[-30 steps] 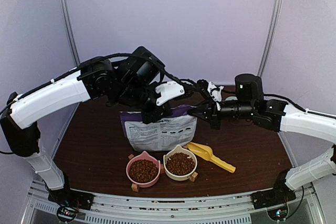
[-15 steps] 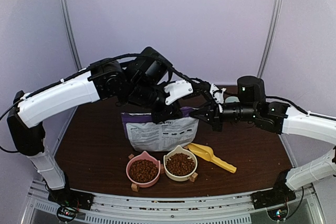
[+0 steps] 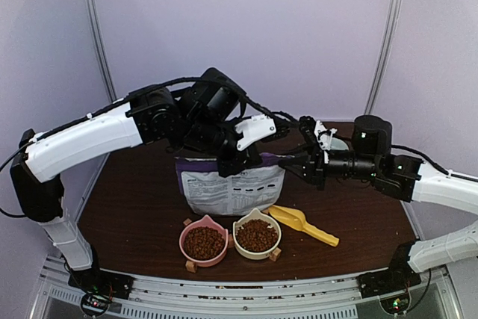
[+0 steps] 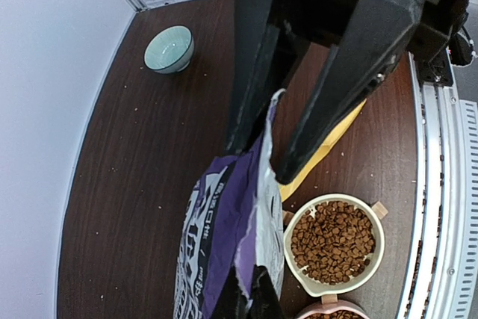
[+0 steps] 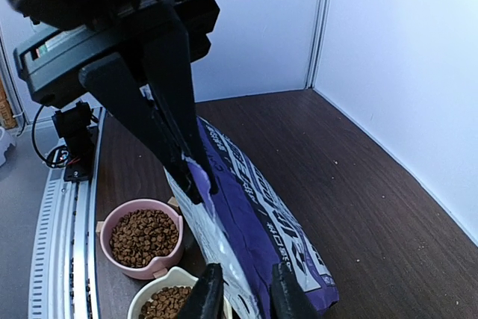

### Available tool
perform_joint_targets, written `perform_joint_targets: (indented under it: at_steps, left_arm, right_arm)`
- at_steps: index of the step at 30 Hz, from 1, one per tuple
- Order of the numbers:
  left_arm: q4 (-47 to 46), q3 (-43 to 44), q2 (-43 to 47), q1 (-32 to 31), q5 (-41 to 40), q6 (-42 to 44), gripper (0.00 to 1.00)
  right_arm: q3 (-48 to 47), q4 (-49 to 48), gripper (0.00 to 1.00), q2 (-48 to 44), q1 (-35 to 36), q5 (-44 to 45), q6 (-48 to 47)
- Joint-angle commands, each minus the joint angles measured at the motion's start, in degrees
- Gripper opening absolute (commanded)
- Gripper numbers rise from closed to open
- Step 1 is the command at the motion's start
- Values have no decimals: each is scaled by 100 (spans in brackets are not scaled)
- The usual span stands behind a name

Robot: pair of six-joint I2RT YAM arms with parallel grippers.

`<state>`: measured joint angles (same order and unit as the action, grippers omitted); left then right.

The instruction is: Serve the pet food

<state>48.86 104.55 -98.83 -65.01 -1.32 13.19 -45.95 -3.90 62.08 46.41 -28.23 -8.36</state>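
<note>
Well, by the near edge, kibble (image 3: 205, 243) sits in the pink bowl (image 3: 182, 243) and the cream bowl (image 3: 278, 238). Behind them the bag (image 3: 228, 192) stands upright, left gripper (image 4: 261, 162) clamped on its top edge, right gripper (image 5: 245, 295) opening around that edge.

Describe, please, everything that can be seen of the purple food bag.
The purple bag looks like glossy plastic film, with a large white printed panel facing the top camera. It stands on the brown table, just behind the pink bowl and the cream bowl. Its crumpled top edge runs between the fingers of the left gripper and, at the other corner, the right gripper; the left one clamps it, the right one is opening.
</note>
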Motion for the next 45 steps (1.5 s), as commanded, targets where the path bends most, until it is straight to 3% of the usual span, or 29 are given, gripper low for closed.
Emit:
perform_joint_targets:
  at_steps: [1, 8, 12, 15, 20, 24, 31, 35, 37, 43, 45]
  left_arm:
    - [-276, -67, 118, 68, -114, 6, 0]
    - [-281, -67, 125, 77, -115, -9, 0]
    - [-281, -74, 126, 77, -120, -18, 0]
    - [-346, -110, 127, 83, -66, -51, 0]
    - [-592, -99, 35, 85, 149, -148, 27]
    - [-695, 57, -189, 103, 333, -176, 35]
    - [-706, 319, -490, 103, 375, -185, 32]
    - [-707, 263, -515, 103, 296, -185, 15]
    - [-707, 215, -508, 103, 185, -178, 0]
    - [-699, 19, -365, 128, -65, -66, 0]
    - [-658, -47, -302, 158, -159, -15, 15]
  right_arm:
    - [233, -248, 27, -258, -26, 134, 106]
    - [271, -270, 29, -230, -26, 154, 97]
    - [278, -410, 7, -142, -28, 264, 118]
    - [277, -475, 0, -118, -34, 265, 134]
    - [312, -592, 0, -197, -44, 282, 175]
    - [341, -685, 0, -248, -44, 283, 217]
    - [393, -791, 0, -299, -53, 316, 269]
    - [423, -870, 0, -320, -61, 318, 304]
    - [445, -904, 0, -328, -69, 320, 315]
    - [477, -908, 0, -408, -104, 367, 308]
    - [496, -904, 0, -463, -127, 388, 301]
